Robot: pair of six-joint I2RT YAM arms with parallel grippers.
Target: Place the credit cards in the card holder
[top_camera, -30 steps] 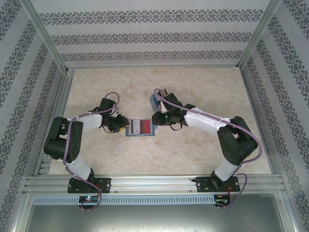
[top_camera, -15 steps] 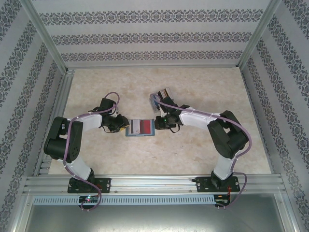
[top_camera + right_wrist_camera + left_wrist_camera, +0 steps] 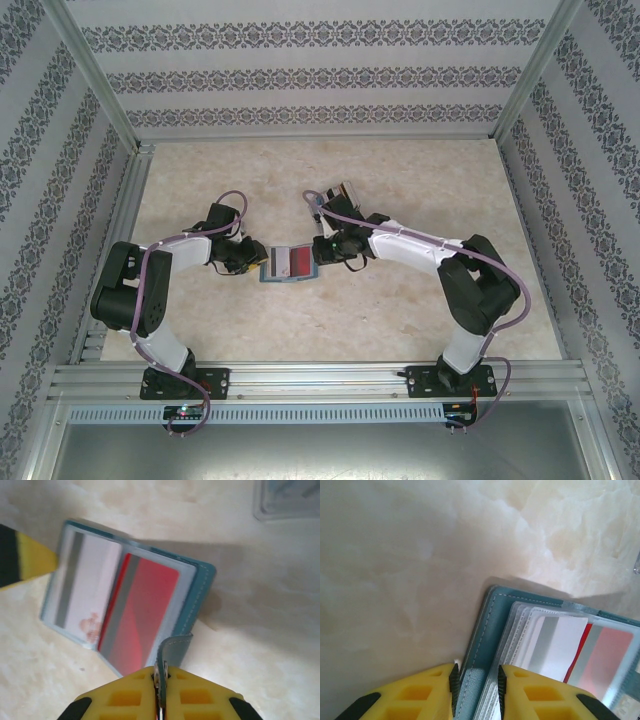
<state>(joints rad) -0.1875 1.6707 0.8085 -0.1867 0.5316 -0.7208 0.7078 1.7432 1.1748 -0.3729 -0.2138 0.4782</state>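
Brought across, right fingers (image 3: 125, 695) are being squeezed onto the card holder (image 3: 205, 580) at its limp tab (image 3: 172, 647) — floppy cover (image 3: 475, 650) between part-open left fingers (image 3: 535, 692)

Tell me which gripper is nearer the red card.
Right. The right gripper grips the holder by its tab, beside the red card; the left gripper is part open at its opposite edge, beyond the white card.

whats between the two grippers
The open holder, with a whitish card and a red card in its sleeves. The right gripper pinches an edge; the left gripper is part open at the other. The top view shows it.
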